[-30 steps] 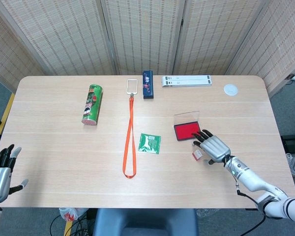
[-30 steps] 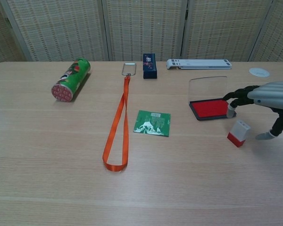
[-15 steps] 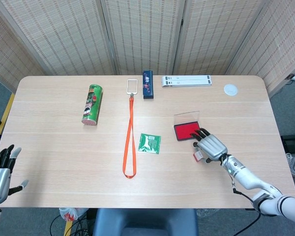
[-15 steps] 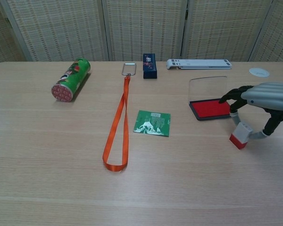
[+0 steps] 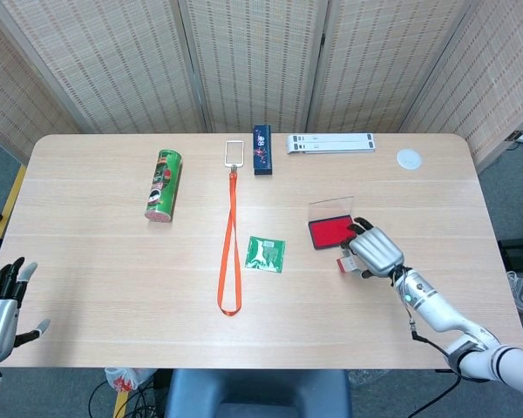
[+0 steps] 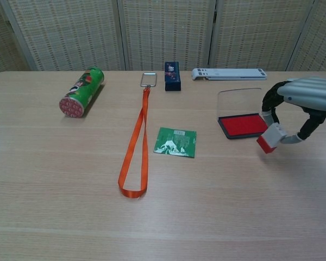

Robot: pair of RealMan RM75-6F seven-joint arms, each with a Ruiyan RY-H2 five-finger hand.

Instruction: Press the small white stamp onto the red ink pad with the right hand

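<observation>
The right hand (image 6: pixel 296 111) now holds the small white stamp (image 6: pixel 270 136) pinched between its fingers and clear of the table (image 6: pixel 206 206), where a second ago the stamp stood on the wood with the hand only hovering over it, and half a second ago the fingers were just closing on it. The stamp is tilted now, its red end pointing down and toward the red ink pad (image 6: pixel 243 125), and it has shifted closer to the pad's near corner. In the head view the stamp (image 5: pixel 346 259) seems just beside the pad (image 5: pixel 332 232), though the hand (image 5: pixel 375 251) hides part of it.
</observation>
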